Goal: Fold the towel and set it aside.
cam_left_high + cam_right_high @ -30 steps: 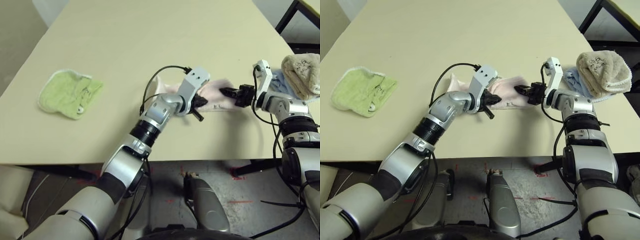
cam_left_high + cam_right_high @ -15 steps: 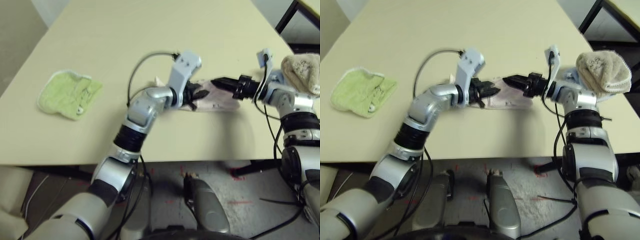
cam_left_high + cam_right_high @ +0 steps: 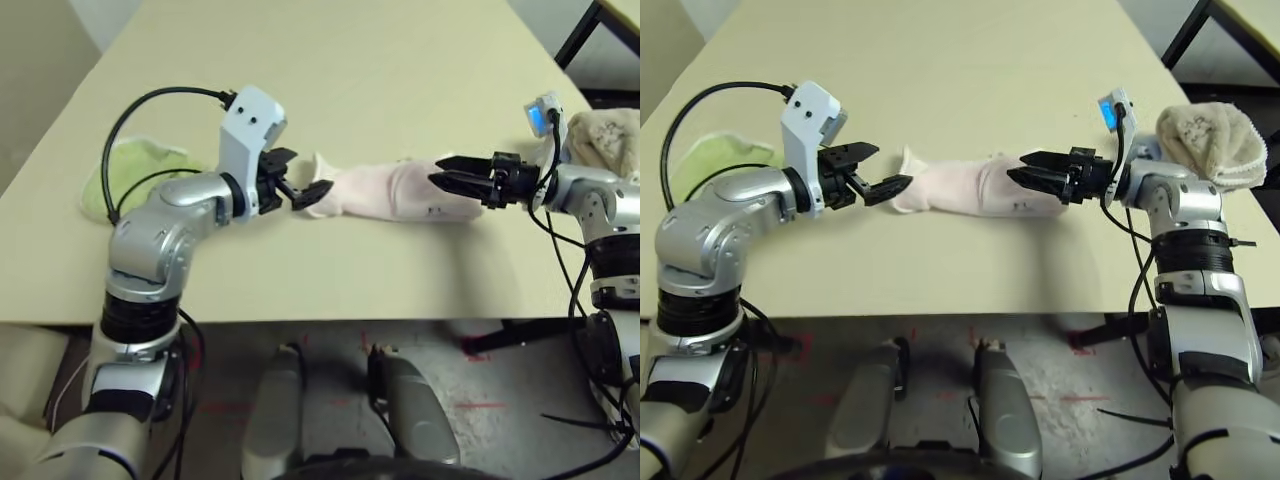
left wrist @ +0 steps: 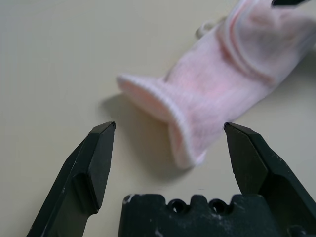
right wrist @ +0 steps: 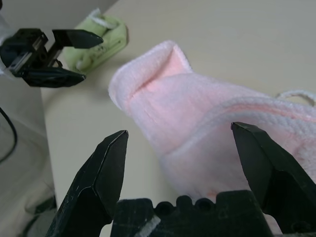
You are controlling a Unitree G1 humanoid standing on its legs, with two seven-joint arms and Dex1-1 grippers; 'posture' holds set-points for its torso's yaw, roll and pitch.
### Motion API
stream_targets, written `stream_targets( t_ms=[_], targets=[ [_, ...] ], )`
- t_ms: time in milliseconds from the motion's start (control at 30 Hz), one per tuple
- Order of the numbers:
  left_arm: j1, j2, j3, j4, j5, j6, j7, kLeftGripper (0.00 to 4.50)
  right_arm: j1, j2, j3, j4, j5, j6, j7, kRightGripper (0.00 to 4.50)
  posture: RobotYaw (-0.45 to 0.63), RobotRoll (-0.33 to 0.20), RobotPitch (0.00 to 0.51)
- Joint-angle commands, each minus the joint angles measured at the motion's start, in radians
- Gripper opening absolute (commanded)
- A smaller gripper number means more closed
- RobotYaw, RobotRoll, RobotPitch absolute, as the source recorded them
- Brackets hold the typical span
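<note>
The pale pink towel (image 3: 385,192) lies on the table as a long, narrow bundle running left to right, in front of me. My left gripper (image 3: 312,170) is open just off the towel's left end, with nothing between its fingers. In the left wrist view the towel's trimmed end (image 4: 187,123) sits a little beyond the open gripper (image 4: 169,127). My right gripper (image 3: 437,169) is open above the towel's right end, fingers pointing left. The right wrist view has the towel (image 5: 197,113) close under the spread gripper (image 5: 180,129), with my left gripper (image 5: 74,54) beyond.
A small light green cloth (image 3: 140,165) lies at the left, partly behind my left arm. A folded beige cloth (image 3: 1210,140) sits at the table's right edge behind my right wrist. The table's front edge (image 3: 350,320) runs close below the towel.
Both grippers have opened and let go of the towel. My left arm swung out to the left and my right rose a little. The towel lies where it was.
</note>
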Motion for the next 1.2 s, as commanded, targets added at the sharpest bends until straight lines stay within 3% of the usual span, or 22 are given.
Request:
stream_targets(
  t_ms=[33,500,600,933,1200],
  targets=[
    [0.047,0.007,-0.053,0.006,0.012,-0.053,-0.012,4.48,0.008,0.006,0.021,0.048,-0.041,-0.084,-0.002,4.50,0.15,0.000,0.186],
    [0.046,-0.096,-0.119,0.161,0.030,-0.100,0.030,4.48,0.015,0.029,0.070,0.150,-0.144,-0.250,-0.015,4.50,0.13,0.000,0.185],
    [0.040,-0.105,-0.126,0.189,0.037,-0.092,0.042,3.89,0.013,0.034,0.070,0.160,-0.151,-0.263,-0.016,4.50,0.13,0.000,0.181],
    [0.030,-0.111,-0.132,0.216,0.039,-0.034,0.056,0.09,0.015,0.038,0.081,0.165,-0.166,-0.279,-0.026,4.50,0.12,0.000,0.182],
    [0.026,-0.081,-0.142,0.209,0.052,-0.047,0.044,0.04,0.024,0.037,0.095,0.180,-0.193,-0.307,-0.038,4.50,0.13,0.000,0.187]
  ],
)
